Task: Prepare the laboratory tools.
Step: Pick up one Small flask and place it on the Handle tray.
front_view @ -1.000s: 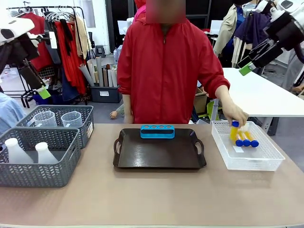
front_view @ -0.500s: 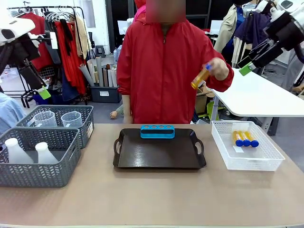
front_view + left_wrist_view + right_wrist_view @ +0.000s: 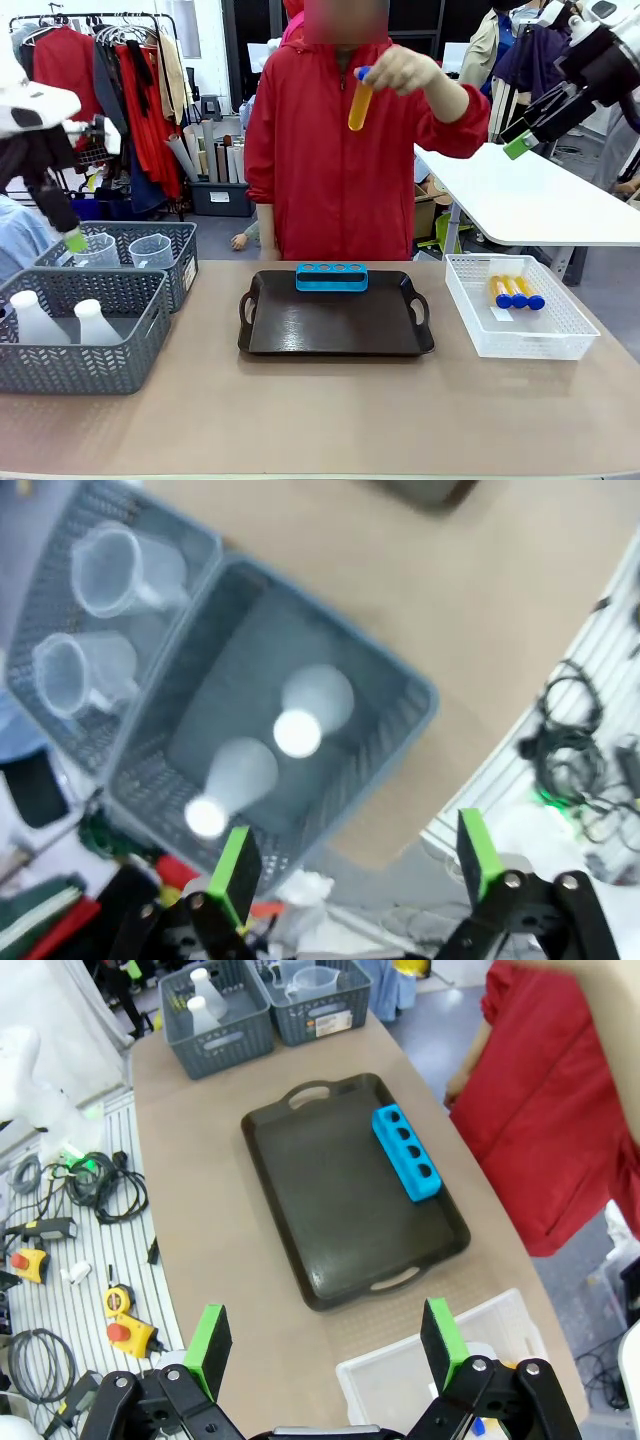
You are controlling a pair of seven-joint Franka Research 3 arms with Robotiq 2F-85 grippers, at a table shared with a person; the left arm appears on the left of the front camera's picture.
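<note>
A person's hand holds one yellow-orange tube (image 3: 359, 102) with a blue cap upright at chest height, above the dark tray (image 3: 300, 330). Three more tubes (image 3: 514, 292) lie in the white basket (image 3: 565, 335) on the right. Two white conical flasks (image 3: 92, 322) (image 3: 300, 720) stand in the near grey basket (image 3: 100, 365). Two clear beakers (image 3: 150, 250) (image 3: 105, 560) sit in the far grey basket. My left gripper (image 3: 72, 238) (image 3: 355, 865) hangs open over the grey baskets, above the flasks. My right gripper (image 3: 522, 140) (image 3: 325, 1335) is open, high at the right, holding nothing.
A blue four-hole tube rack (image 3: 332, 277) (image 3: 405, 1152) stands at the tray's far edge. The person in red stands behind the table's far side. A white table (image 3: 560, 205) is beyond on the right. Bare tabletop (image 3: 320, 420) lies in front of the tray.
The person lifted one tube out of the white basket and raised it to chest height over the tray. My left arm swung down toward the grey baskets. The right arm stayed put.
</note>
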